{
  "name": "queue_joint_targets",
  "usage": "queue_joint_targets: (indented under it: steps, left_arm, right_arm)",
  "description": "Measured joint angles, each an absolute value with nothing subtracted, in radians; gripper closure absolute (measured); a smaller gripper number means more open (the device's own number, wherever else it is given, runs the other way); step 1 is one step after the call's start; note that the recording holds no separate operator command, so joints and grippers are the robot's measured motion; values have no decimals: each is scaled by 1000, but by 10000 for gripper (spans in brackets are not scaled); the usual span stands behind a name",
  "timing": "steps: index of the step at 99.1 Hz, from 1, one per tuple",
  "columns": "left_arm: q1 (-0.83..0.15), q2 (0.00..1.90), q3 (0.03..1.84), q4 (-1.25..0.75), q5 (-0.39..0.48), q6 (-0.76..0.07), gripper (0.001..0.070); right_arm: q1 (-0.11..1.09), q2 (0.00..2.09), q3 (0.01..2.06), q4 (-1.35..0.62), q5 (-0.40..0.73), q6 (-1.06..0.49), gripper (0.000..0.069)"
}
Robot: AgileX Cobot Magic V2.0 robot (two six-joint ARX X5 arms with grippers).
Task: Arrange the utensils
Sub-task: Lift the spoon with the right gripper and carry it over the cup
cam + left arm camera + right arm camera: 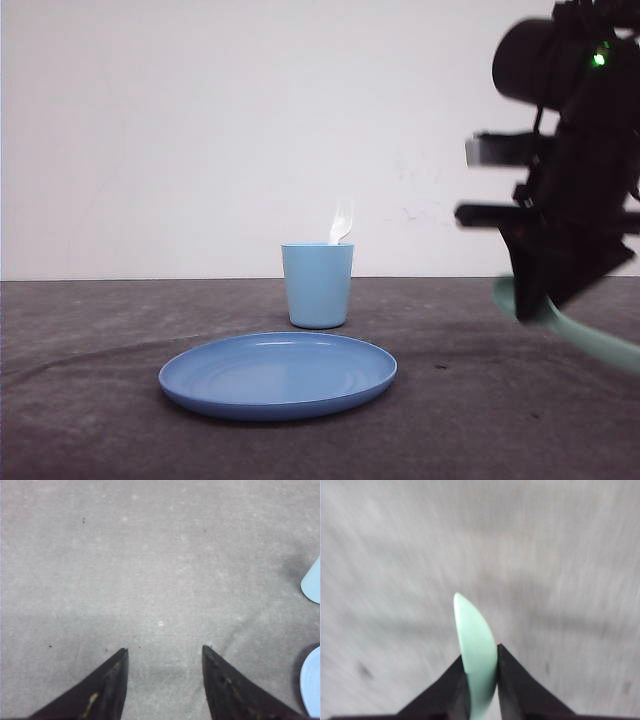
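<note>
The white fork stands in the light blue cup, tines up above the rim. My right gripper hangs above the table at the far right, shut on the mint-green spoon, whose long part slants down to the right. In the right wrist view the spoon sticks out from between the fingers of the right gripper. My left gripper is open over bare grey table, nothing between its fingers.
A round blue plate lies in front of the cup at the table's middle. Edges of the cup and plate show beside the left gripper. The grey tabletop ends at a white wall.
</note>
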State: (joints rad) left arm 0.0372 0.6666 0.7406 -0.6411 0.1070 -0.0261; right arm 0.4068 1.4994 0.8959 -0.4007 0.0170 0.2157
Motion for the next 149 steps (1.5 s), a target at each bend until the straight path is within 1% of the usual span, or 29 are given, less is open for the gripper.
queue_joint_targets:
  steps: [11, 21, 29, 42, 58, 77, 92, 117, 123, 149]
  left_arm:
    - [37, 667, 741, -640, 107, -26, 433]
    - [37, 667, 741, -640, 107, -26, 433]
    - [37, 667, 741, -640, 107, -26, 433]
    - [37, 667, 741, -640, 107, -26, 433]
    - [37, 667, 741, -640, 107, -26, 433]
    - [37, 667, 741, -640, 107, -26, 433]
    - [37, 667, 741, -640, 107, -26, 433]
    - [37, 667, 741, -640, 107, -26, 433]
    - [37, 666, 741, -640, 107, -26, 433]
    - [37, 667, 741, -640, 107, -26, 433]
  right_arm:
    - [414, 1482, 962, -391, -30, 198, 636]
    - [434, 1477, 1020, -340, -73, 175, 636]
    - [446, 1477, 1053, -264, -109, 159, 636]
    - [471, 1476, 1060, -73, -163, 143, 636]
    - [506, 1477, 1060, 165, -163, 102, 636]
    - [544, 1507, 1060, 375, -161, 37, 636]
    - [560, 1578, 1060, 525, -159, -1, 636]
    - [568, 1751, 1060, 800, -158, -76, 636]
    - [568, 1789, 1064, 834, -158, -89, 636]
    - [568, 1922, 1155, 813, -157, -108, 637]
